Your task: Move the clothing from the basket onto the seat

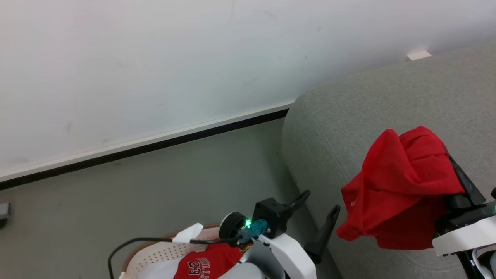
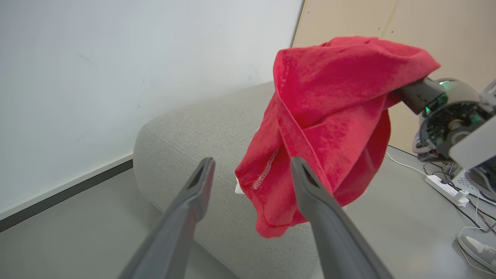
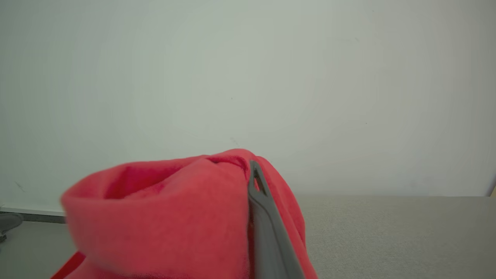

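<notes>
Above grey seat [image 1: 387,97]: crumpled bright-red clothing [image 1: 403,182]; stitched hem; soft folds

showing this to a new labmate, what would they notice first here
The bright red garment grabs the eye: it hangs bunched from the shut right pincer above the big grey seat at the right of the head view. Just left of it, the left pincer stands wide open with nothing in it. At the bottom edge, a red jersey printed 23 lies in the cream basket.
</notes>
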